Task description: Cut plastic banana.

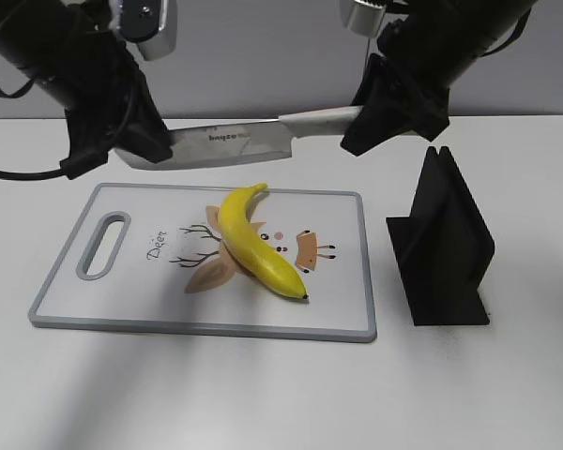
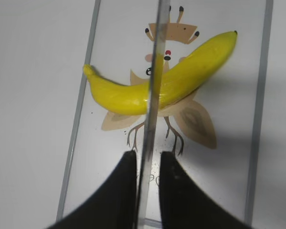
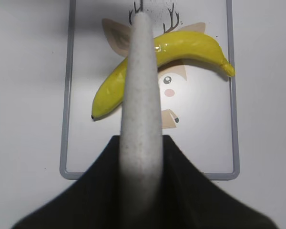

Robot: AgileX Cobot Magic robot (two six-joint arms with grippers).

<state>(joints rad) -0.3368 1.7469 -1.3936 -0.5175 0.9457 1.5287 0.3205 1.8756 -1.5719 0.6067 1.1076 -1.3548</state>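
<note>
Above the cutting board [image 1: 357, 272] a knife [image 1: 230, 145] hangs level, held at both ends: right gripper [image 3: 140, 157] clamped on the pale handle [image 3: 142, 90], left gripper [image 2: 144, 164] pinching the blade near its tip. Plastic banana [image 1: 258, 246] lies flat on the board's middle over the deer print, stem toward the far edge, dark tip toward the near edge, uncut. Knife clearly off the fruit, not touching. Wrist views put the blade crossing the banana around mid-length. To do it well, likely: keep both ends level, lower straight down together, edge square across the curve so it doesn't roll. Black stand [image 1: 441, 248] sits right of the board, apart.
</note>
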